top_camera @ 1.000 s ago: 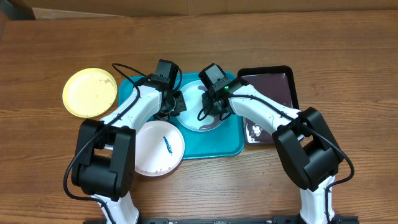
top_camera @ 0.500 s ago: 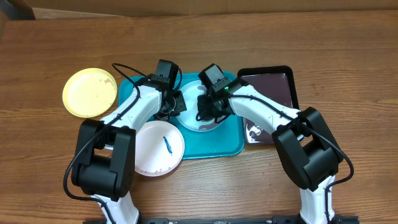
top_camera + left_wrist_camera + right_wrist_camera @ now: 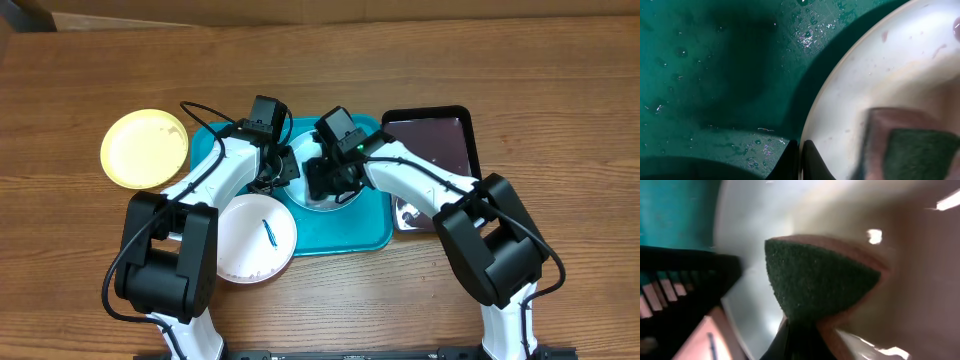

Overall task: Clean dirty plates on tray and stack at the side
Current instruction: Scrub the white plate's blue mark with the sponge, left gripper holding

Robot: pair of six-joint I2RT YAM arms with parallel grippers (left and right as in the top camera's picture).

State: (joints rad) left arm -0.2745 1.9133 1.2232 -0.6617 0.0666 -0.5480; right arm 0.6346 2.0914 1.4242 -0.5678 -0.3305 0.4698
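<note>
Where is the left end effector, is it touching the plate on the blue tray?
Touching. The left wrist view shows the left end effector shut on the plate, with the plate's rim running up from between its two dark fingers.

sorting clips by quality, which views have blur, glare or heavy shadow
Overhead: sharp and evenly lit, a pale sheen on the black tray. Left wrist: a broad dark shadow on the wet tray, the sponge out of focus. Right wrist: the plate blurred, bright glare spots at upper right, sponge fairly sharp.
</note>
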